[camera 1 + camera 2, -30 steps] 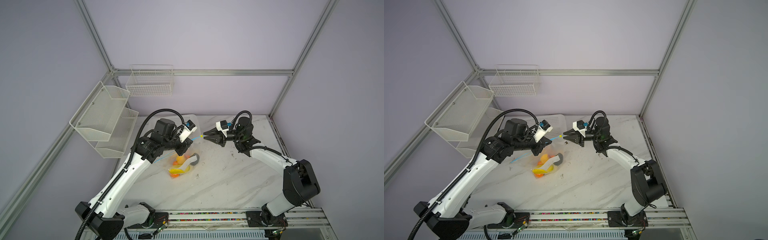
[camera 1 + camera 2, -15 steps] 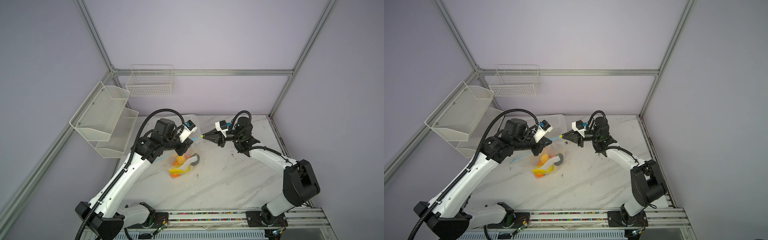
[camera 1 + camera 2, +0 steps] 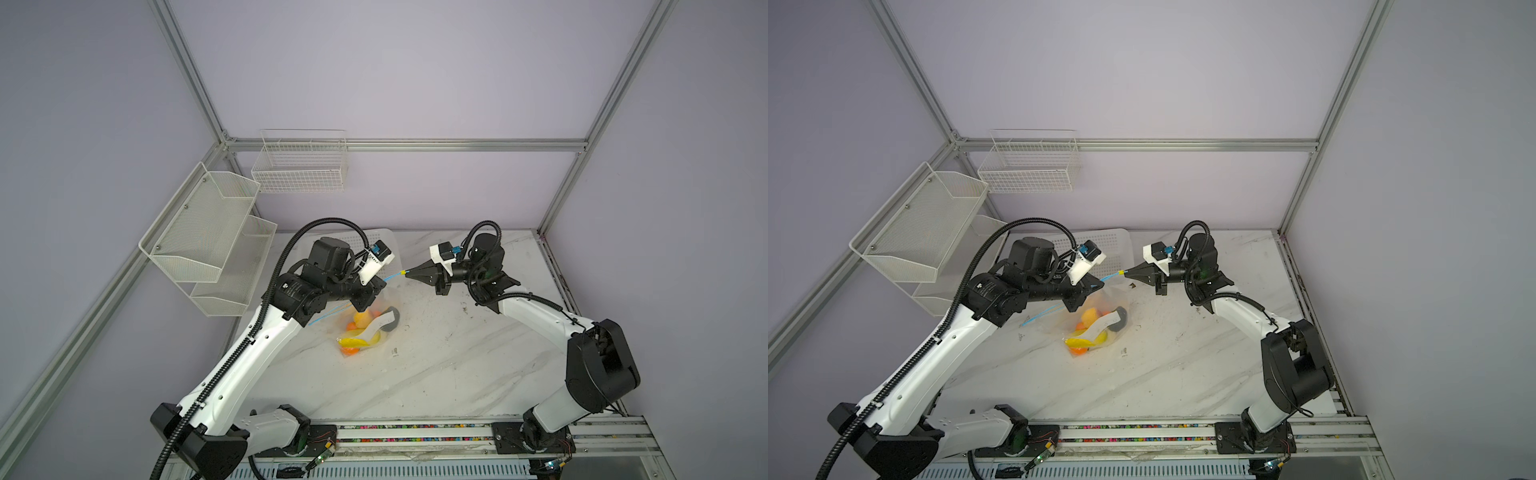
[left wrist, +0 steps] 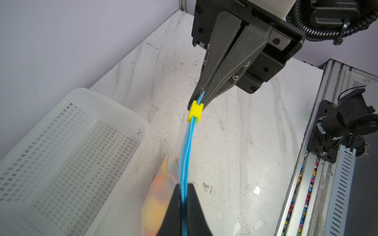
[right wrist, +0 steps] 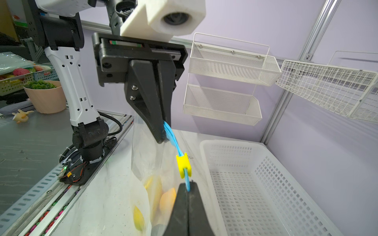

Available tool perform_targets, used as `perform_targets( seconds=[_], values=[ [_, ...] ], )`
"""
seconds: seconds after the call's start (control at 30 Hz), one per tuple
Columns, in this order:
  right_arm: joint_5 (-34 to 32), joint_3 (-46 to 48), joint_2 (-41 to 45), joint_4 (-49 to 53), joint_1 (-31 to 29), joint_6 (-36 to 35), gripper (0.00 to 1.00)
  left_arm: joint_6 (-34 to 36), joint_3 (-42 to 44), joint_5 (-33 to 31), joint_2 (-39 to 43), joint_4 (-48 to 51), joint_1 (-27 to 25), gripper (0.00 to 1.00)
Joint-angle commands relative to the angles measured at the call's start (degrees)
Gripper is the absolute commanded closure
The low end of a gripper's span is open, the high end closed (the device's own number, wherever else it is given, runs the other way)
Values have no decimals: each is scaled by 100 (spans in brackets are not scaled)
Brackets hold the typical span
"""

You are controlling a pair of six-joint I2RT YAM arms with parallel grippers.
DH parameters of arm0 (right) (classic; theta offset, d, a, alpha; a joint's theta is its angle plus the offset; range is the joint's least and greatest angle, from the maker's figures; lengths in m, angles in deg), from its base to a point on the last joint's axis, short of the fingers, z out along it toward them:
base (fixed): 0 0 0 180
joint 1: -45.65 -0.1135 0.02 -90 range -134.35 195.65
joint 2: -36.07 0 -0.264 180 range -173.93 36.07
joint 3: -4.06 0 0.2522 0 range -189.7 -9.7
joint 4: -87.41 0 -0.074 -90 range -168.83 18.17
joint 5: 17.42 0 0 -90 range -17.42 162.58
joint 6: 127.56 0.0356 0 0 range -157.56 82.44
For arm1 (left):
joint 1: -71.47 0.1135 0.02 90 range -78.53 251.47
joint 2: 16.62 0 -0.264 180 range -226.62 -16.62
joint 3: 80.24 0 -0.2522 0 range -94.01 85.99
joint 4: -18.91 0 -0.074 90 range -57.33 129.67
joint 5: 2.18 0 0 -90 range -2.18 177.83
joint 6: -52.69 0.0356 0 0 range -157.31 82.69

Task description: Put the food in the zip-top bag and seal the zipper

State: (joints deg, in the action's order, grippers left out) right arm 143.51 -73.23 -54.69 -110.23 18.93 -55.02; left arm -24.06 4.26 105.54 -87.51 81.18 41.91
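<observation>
**Two robot arms stretch the mouth of a bag between them.** The zip-top bag (image 5: 143, 163) is drawn up above the marble surface (image 3: 457, 365). The right gripper (image 4: 202, 97) has its fingers pressed together on the tail end of the zipper (image 4: 185, 147), just beyond the yellow slider (image 4: 195, 111). The left gripper (image 5: 164, 134) straddles the same blue strip farther along, with its fingers narrow about it. Whether they pinch the strip or merely guide it cannot be told.

In a top view the food (image 3: 359, 338), orange and yellow pieces with one dark one, sits bunched in the bag's belly on the surface. The slider lies toward its 1 o'clock and the white basket (image 4: 61, 143) at its 12 o'clock.

The bag looks like feather-light, floppy, slick film that would crumple or slip under the fingers, and the toys' slight weight drags its bottom down. The stiffer blue strip is the likely place to take hold, with the hard little slider as the part to push. The two blue tracks run slightly apart near the left fingers, so the seal appears not yet made.
</observation>
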Motion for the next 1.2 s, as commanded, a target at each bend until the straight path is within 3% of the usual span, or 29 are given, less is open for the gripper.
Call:
perform_targets(
  seconds=[0.0, 0.13, 0.27, 0.7, 1.17],
  values=[
    [89, -160, 155, 166, -27, -165, 100, -35, 71, 146, -52, -229, -4, 59],
    [54, -219, 155, 334, -26, -179, 100, 100, -104, 580, -101, -226, -12, 41],
    [69, -256, 148, 393, -27, -135, 100, 195, -407, 932, -231, -324, -39, 38],
    [65, -311, 79, 398, -17, -74, 100, 214, 369, 1096, 30, -1898, -37, 55],
    [78, -352, 89, 406, -17, -2, 100, 235, 304, 1217, -363, -1881, -32, 59]
  ],
)
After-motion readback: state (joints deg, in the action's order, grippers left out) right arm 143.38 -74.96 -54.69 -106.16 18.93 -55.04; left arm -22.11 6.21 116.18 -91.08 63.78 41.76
